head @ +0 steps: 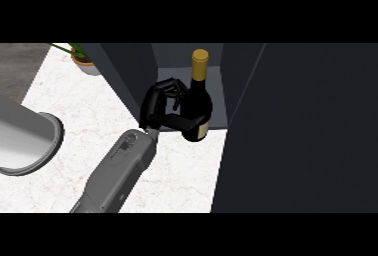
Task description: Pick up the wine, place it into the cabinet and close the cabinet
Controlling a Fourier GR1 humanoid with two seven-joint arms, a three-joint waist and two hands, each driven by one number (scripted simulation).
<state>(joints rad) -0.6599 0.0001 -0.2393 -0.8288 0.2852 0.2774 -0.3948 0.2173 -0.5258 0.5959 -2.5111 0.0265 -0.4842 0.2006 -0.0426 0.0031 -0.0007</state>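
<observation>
A dark wine bottle (198, 102) with a gold foil top stands upright at the mouth of the dark cabinet (177, 57). My left hand (159, 102) is shut on the bottle from its left side, with the fingers curling round the far side and the thumb crossing the near side low on the body. The bottle's base is about level with the cabinet's front edge, over the white marble counter (81, 115). The cabinet stands open, and its wide dark door (303, 130) fills the right of the view. My right hand shows nowhere.
A large grey round vessel (26, 142) sits at the left edge of the counter. A small potted plant (85, 64) stands at the back left, beside the cabinet's dark left panel (125, 75).
</observation>
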